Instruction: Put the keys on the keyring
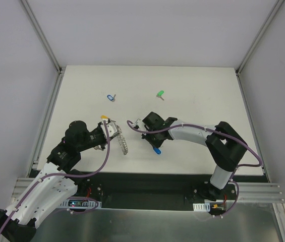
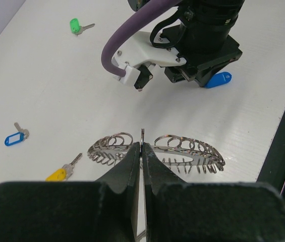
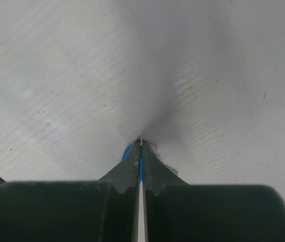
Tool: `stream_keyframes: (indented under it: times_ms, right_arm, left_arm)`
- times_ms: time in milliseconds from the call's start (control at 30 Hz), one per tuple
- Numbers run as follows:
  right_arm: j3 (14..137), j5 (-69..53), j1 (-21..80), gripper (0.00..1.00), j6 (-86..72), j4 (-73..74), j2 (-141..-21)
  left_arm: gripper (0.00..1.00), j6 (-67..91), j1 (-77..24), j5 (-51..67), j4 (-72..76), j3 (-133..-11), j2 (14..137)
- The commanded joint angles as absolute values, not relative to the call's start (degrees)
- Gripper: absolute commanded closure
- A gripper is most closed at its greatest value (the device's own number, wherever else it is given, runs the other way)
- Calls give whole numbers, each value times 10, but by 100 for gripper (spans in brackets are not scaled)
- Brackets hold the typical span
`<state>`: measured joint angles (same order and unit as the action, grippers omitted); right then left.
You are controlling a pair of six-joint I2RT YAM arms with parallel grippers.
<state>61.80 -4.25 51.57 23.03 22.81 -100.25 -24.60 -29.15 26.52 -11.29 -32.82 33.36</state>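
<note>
The keyring [image 2: 197,155], a silver ring edged with wire loops, is held well above the table, and my left gripper [image 2: 142,145] is shut on one of its upright loops. In the top view the keyring [image 1: 124,144] extends from the left gripper [image 1: 115,132] toward the table's near edge. My right gripper [image 3: 141,147] points down at the table and is shut on the solid-blue key [image 3: 130,152], whose blue head [image 2: 218,79] sticks out beneath it. In the top view that blue key [image 1: 157,151] lies under the right gripper [image 1: 155,145].
Four other keys lie loose on the white table. A yellow one [image 1: 103,118] is beside the left gripper, and one is under it. A pale blue one [image 1: 111,97] and a green one [image 1: 160,94] lie farther back. The table's dark near edge [image 2: 283,151] runs close to the keyring.
</note>
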Motion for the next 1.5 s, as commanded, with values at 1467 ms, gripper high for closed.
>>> stream_keyframes:
  times_ms: [1467]
  right_arm:
    - [821, -291, 550, 99, 468, 357, -740]
  left_arm:
    - [100, -345, -294, 606, -110, -512, 484]
